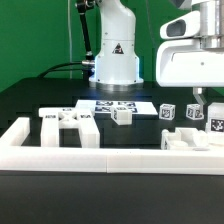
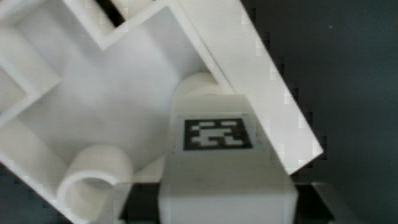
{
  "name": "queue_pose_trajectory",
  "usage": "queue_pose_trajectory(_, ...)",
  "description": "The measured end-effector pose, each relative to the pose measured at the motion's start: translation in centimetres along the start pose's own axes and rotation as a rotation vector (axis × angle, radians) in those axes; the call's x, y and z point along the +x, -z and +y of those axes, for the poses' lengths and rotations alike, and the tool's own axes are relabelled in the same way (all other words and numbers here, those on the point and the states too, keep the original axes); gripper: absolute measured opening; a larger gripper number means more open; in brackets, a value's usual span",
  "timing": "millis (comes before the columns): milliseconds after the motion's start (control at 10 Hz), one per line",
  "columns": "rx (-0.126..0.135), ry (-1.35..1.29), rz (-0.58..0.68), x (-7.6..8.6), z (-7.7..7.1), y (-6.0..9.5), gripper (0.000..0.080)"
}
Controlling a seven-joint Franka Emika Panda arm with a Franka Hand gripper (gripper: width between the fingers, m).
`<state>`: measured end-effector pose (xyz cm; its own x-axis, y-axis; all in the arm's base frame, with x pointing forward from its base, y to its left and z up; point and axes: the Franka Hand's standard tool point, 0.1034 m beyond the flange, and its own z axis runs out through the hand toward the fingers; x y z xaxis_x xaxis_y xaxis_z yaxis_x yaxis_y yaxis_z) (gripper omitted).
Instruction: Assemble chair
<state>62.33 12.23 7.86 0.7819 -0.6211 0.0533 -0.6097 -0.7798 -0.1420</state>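
Where the tool (image 1: 199, 103) hangs: low over the desk (image 1: 40, 98), exterior view's right.
Grip: pinching a tagged chair block (image 2: 217, 140) (fingers barely show).
Why: block held just beside the white panel (image 2: 107, 90), likely lining up a joint.

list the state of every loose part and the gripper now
gripper: low over the parts at the exterior view's right, jaws holding the tagged block
tagged block: gripped beside the white panel, under the wrist
small cubes: loose, beside the marker board
left parts: loose on the table, untouched
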Motion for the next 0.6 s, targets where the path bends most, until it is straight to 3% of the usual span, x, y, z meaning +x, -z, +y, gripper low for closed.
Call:
queue_pose_trajectory(400, -0.001, -0.058, 0.002, 0.04, 0.01, 0.01, 0.0290)
queue_pose_trajectory(500, -0.001, -0.022, 0.002, 0.06, -0.01, 0.03, 0.0379)
queue_pose_trajectory(600, -0.001, 0.011, 0.003, 0.06, -0.09, 0.09, 0.0566)
